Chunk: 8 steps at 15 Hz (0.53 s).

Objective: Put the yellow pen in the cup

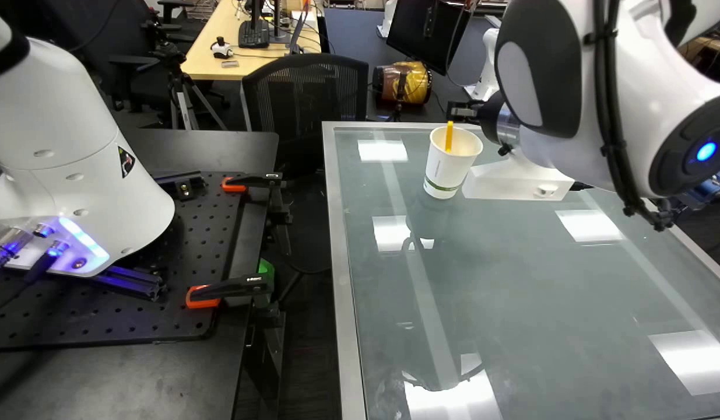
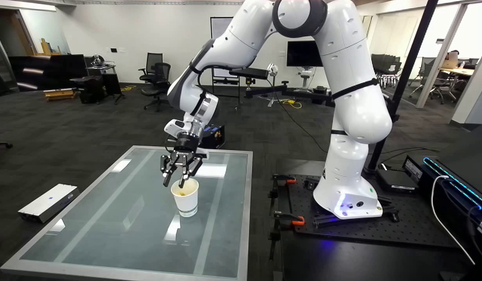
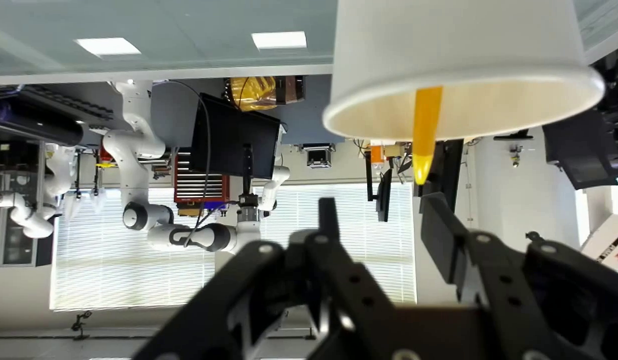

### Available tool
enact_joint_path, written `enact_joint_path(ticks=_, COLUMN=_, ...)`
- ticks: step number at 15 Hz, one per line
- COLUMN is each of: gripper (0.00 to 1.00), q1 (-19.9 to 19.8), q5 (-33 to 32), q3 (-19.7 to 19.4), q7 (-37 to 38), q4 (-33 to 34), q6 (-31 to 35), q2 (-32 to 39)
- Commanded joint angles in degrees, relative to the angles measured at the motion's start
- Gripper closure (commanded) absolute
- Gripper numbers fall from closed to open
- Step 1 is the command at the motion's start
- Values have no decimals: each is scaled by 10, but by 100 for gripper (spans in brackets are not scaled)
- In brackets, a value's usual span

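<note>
Black, jointed and two-fingered, the robot's hand (image 3: 380, 205) stands with its fingers parted, pale window blinds (image 3: 389, 245) showing through the gap between the pads. Outside that gap is the thin, bright yellow, stick-like pen (image 3: 425, 125), its exposed end close to one fingertip in the upside-down wrist view, a sliver of background between them. It stands inside the white, tapered paper cup (image 1: 441, 175), its upper end rising past the rim and its lower part hidden by the cup wall; whether it leans against the inside, I cannot tell. The cup is upright, with a thin green band low on its side, and rests on the grey-framed, glass-topped counter (image 1: 529, 280), its rim near the fingertips. Bright rectangular reflections (image 1: 390, 233) lie across the glass. From the hand, the glossy white, black-banded robot arm (image 2: 365, 113) arches back to a base (image 2: 330, 191) on a black perforated plate (image 1: 173, 318), which lies on a black counter (image 2: 342, 257) with orange-and-black clamps (image 1: 237, 287) along its edge. Farther out, a flat, white-topped box (image 2: 47, 201) is near the glass counter on the side away from that base, and a black, mesh-backed chair (image 1: 307, 93) stands near one end.
</note>
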Motion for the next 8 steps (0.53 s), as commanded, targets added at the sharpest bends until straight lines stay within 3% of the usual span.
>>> enact_joint_path(ticks=1, gripper=18, q1=1, q5=12, q3=-7, q7=-21, q4=9, q6=-9, q2=3)
enact_joint_path(ticks=3, gripper=3, q1=3, q5=10, q3=-7, q7=-23, q4=3, q6=-6, q2=-5)
enact_joint_path(ticks=8, gripper=0, q1=13, q5=-1, q3=-9, q7=-22, q4=-13, q6=4, q2=-34)
